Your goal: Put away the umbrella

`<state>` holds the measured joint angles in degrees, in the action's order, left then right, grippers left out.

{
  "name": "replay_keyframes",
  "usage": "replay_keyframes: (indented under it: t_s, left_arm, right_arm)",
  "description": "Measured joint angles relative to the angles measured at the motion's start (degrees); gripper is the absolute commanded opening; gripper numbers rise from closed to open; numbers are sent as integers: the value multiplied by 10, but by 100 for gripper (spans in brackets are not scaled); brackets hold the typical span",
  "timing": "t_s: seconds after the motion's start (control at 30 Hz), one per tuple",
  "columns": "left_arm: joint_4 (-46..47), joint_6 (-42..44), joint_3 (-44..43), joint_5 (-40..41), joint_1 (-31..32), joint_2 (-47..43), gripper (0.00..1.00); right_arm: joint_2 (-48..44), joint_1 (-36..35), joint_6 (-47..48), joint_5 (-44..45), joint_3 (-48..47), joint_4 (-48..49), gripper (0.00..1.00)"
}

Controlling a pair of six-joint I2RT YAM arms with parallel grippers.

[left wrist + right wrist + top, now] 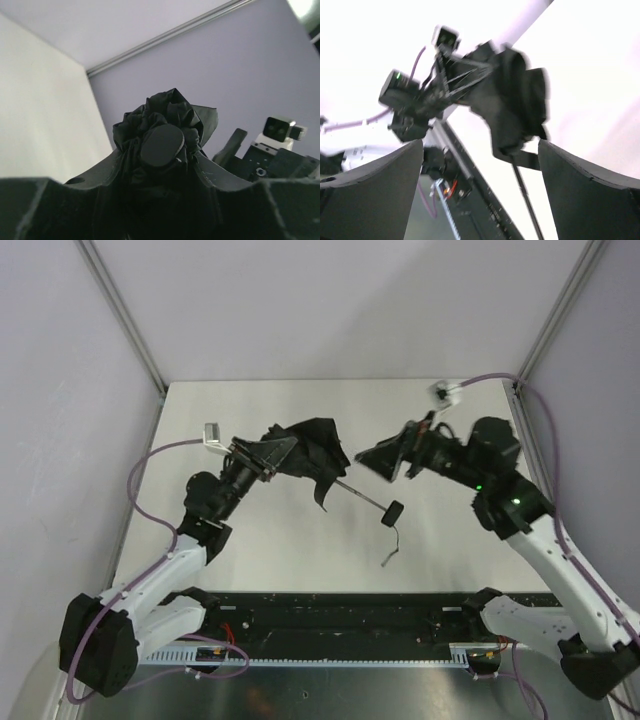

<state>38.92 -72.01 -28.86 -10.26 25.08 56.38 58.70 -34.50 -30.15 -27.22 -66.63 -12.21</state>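
Centre of the top view: the left hand (268,453) grasps the bunched black umbrella (312,448) above the desk (290,550), its shaft and knob handle (393,512) pointing lower right. The right hand (385,462) hovers just right of it, released and empty. The shaft likely needs collapsing next, so the right hand must grip the knob.

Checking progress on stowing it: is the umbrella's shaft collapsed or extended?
Extended. On the umbrella, a bare shaft sticks out of the bunched canopy to the knob.

The black umbrella (312,452) hangs tilted, fabric bunched, shaft extended, strap dangling.
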Motion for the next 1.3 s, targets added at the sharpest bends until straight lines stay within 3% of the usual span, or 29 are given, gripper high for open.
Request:
replay_keyframes:
  t_s: [0.2,0.37,0.57,0.63,0.77,1.0,1.1,1.2,1.3]
  left_arm:
    - [94,-11,-16,-10,-30,-2,0]
    - [175,-30,-36,-8,-40,-2,0]
    - [257,-71,-58,16,-41,0,0]
    - [276,-85,-74,28,-41,4,0]
    - [305,-104,-107,51,-41,8,0]
    - [325,-110,-126,71,-41,8,0]
    - [325,-112,-126,73,-40,8,0]
    - [326,-122,-122,75,-38,8,0]
    - [326,-127,-112,78,-34,3,0]
  right_arm:
    - [-66,146,10,37,-12,-36,99]
    - [-50,299,37,-13,14,-47,100]
    - [-99,281,25,-63,244,78,94]
    - [-137,247,14,-66,312,138,93]
    - [-205,106,27,-25,389,266,91]
    - [-192,-263,158,165,394,431,90]
    - [-115,-417,247,268,339,440,90]
    - [-9,-504,326,359,225,408,90]
    - [56,-537,381,434,126,378,90]
